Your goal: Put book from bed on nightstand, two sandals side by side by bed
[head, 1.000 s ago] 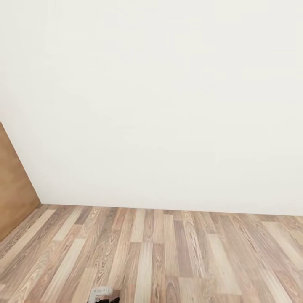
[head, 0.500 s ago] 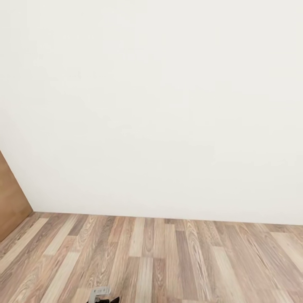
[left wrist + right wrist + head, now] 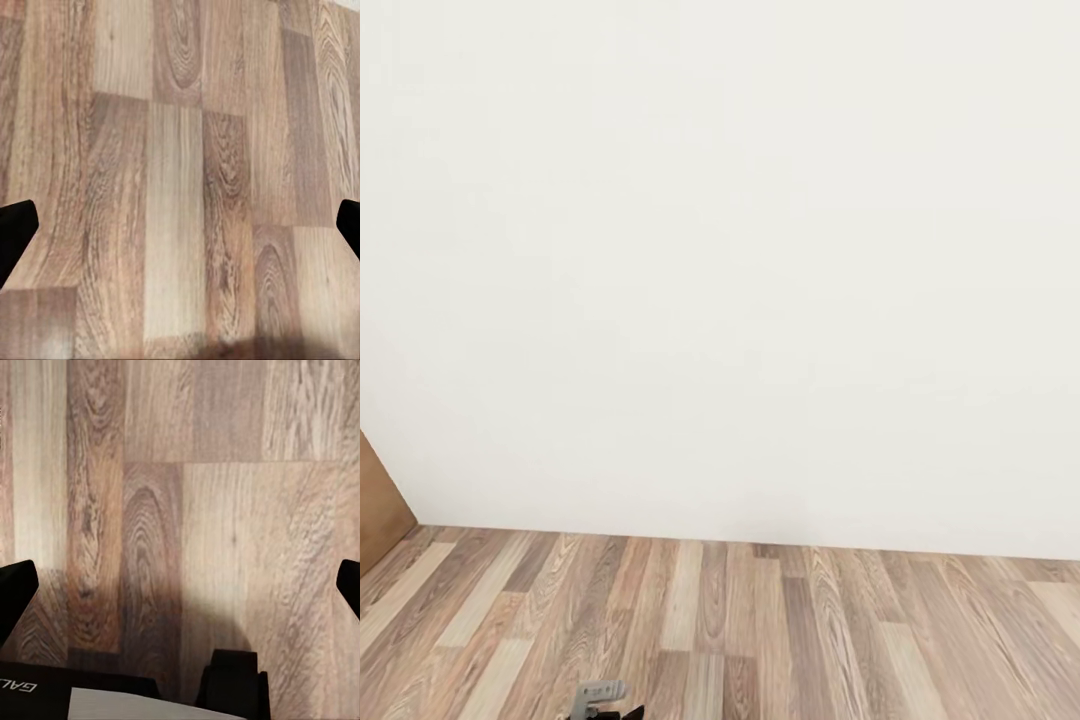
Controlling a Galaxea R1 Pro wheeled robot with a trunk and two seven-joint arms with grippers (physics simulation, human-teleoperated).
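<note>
both sets of jaws hang spread wide over bare floor with nothing between them. starting at the left, the left gripper point(image 3: 180, 225) shows in its wrist view as two black fingertips point(image 3: 15, 229) at opposite edges of the picture, well apart, and between them lies the wood-plank floor point(image 3: 176, 187) in mixed brown and pale boards with strong grain. the right gripper point(image 3: 180, 585) looks the same in its own wrist view: black fingertips point(image 3: 15, 589) far apart at the two edges, planks under the gap, and a soft shadow falling on the boards. in that same view a dark part of the robot body point(image 3: 232, 686) rises from the near edge, and beside it sits a black panel with white lettering point(image 3: 19, 686) that is cut off and cannot be read whole. in the head view, going from left to right, a sliver of brown wooden door point(image 3: 378, 505) stands at the far left edge, then a plain white wall point(image 3: 740, 250) takes up most of the picture and meets the floor point(image 3: 760, 620) along a straight line. low in that view, left of centre, a small grey and black piece of the robot point(image 3: 600, 698) pokes up. as for the bedroom, its white wall, brown door and plank floor are what the pictures give.
</note>
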